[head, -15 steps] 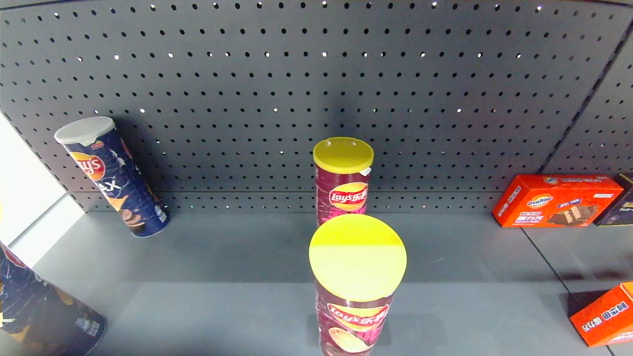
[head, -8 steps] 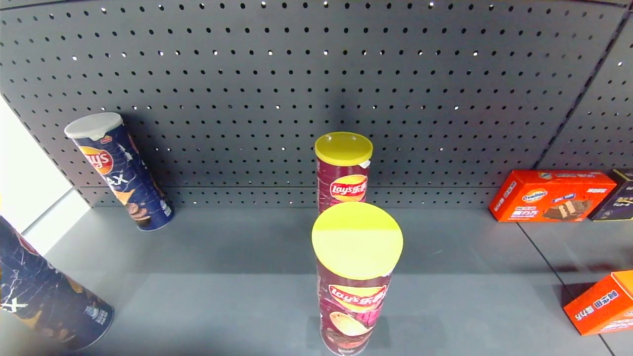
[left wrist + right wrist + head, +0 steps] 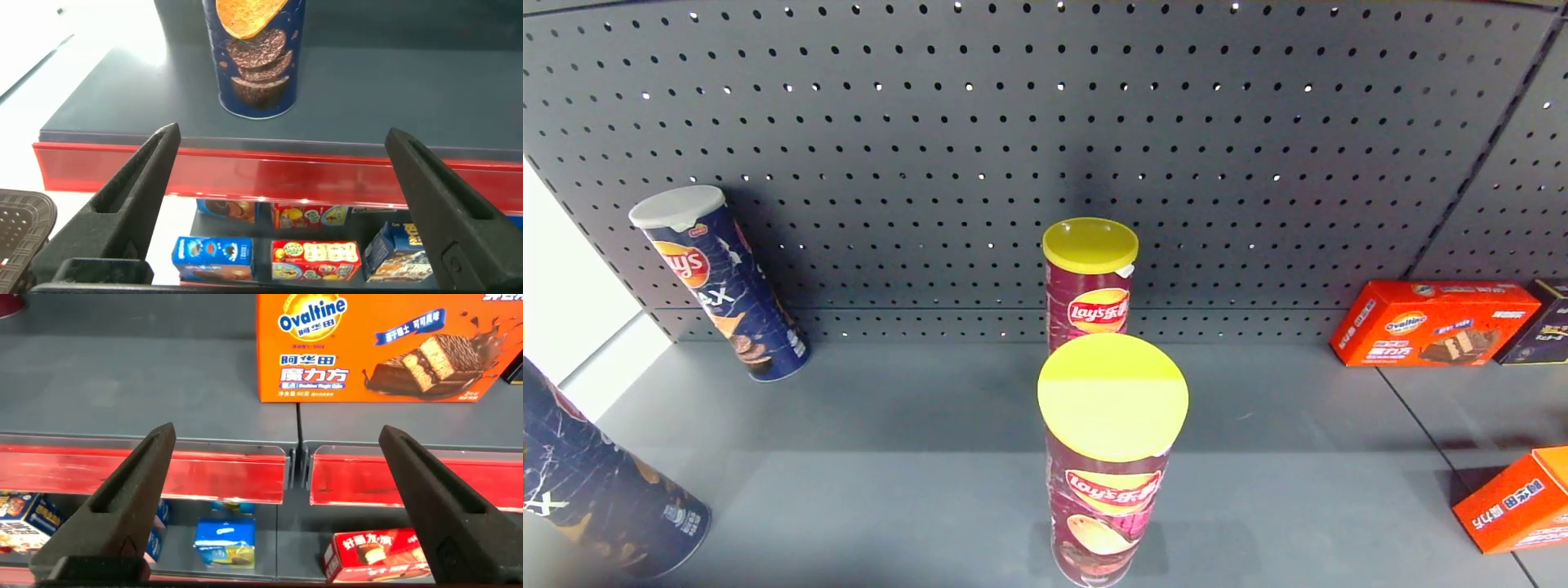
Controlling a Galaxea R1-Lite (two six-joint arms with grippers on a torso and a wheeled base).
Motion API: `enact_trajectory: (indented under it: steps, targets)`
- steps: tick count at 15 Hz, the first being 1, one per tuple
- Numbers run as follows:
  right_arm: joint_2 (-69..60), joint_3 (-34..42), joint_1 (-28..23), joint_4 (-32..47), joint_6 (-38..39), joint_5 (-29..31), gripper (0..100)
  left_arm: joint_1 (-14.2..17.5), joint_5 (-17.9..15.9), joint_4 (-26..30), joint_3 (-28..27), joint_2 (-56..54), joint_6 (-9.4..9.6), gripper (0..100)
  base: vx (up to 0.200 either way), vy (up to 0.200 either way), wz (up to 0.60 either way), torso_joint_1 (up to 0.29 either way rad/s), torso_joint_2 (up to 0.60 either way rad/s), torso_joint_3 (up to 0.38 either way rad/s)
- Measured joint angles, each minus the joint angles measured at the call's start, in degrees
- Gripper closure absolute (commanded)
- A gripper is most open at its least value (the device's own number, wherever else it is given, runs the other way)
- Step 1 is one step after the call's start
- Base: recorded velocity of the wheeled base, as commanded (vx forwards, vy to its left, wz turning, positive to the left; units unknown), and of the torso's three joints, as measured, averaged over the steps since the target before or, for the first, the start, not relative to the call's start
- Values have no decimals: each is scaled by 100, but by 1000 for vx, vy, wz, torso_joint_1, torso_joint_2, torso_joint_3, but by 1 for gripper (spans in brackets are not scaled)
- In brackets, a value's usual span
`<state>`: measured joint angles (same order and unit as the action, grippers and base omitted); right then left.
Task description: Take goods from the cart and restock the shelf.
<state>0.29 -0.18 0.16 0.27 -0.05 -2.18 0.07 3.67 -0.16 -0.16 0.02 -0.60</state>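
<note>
In the head view, the front purple can (image 3: 1109, 490) is standing on the shelf (image 3: 915, 457) directly ahead of the rear purple can (image 3: 1089, 294). The rear navy can (image 3: 719, 286) and near navy can (image 3: 596, 490) are occupying the left side, and two orange boxes (image 3: 1433, 322) are sitting at the right. In the left wrist view, the left gripper (image 3: 282, 132) is hanging spread wide and holding nothing, facing the near navy can beyond the red shelf edge (image 3: 270, 171). In the right wrist view, the right gripper (image 3: 278, 430) is likewise gaping and unloaded, facing the front orange box (image 3: 376, 347).
</note>
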Motion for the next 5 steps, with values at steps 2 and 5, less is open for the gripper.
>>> enact_trajectory:
  steps: [2, 5]
  targets:
    - [0, 0, 0, 0, 5, 2, 0, 0, 0, 0, 0, 0, 0, 0, 0, 0, 0, 0, 0, 0]
    - [0, 0, 0, -2, 5, 7, 0, 0, 5, 0, 0, 0, 0, 0, 0, 0, 0, 0, 0, 0]
